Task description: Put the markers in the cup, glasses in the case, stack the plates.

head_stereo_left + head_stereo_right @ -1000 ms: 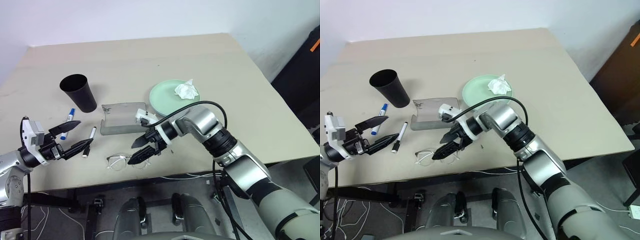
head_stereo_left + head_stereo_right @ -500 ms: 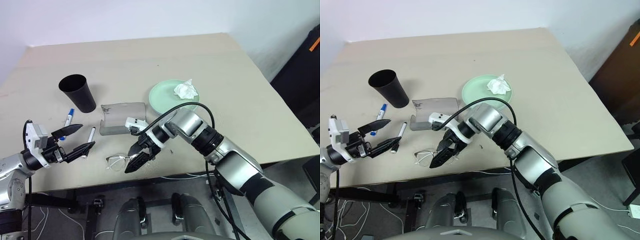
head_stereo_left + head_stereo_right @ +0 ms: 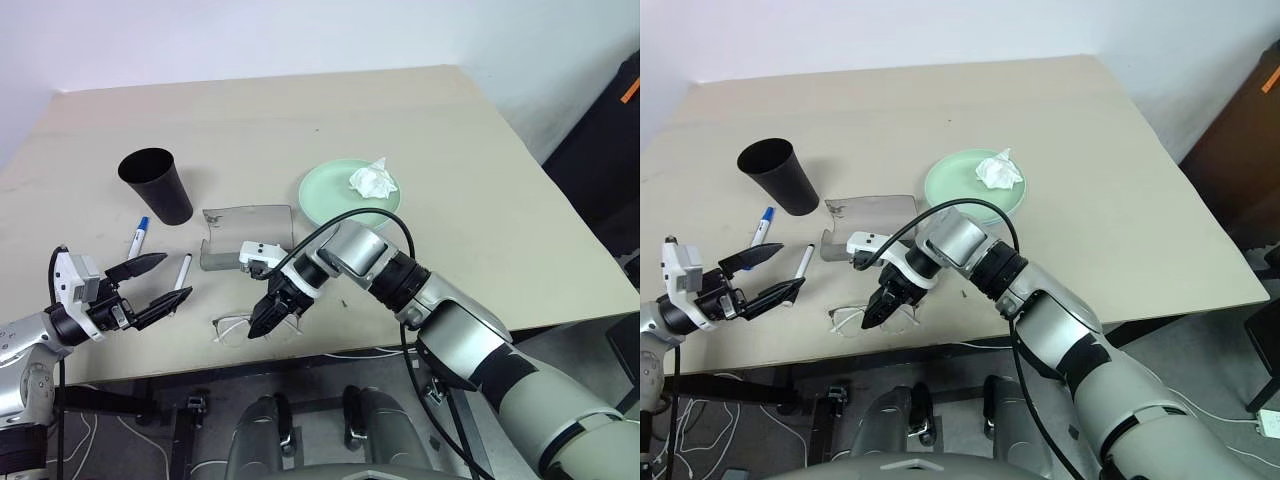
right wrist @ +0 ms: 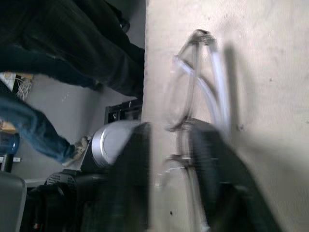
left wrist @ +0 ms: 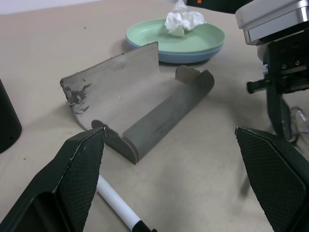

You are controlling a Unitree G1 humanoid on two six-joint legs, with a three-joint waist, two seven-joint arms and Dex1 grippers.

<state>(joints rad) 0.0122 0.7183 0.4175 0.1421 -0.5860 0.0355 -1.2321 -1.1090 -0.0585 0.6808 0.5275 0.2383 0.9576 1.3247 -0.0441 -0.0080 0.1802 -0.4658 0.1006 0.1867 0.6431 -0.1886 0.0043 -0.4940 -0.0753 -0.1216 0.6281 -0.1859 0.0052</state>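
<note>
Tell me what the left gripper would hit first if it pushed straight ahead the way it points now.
Most likely the open grey case: in the left wrist view it lies right between the left gripper's spread fingers, straight ahead. The black-capped marker lies nearer but low, so the gripper probably passes over it.

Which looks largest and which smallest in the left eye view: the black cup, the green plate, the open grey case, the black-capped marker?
1. green plate and grey case: about alike, so no ranking between them
2. black cup
3. black-capped marker, clearly the smallest
</note>
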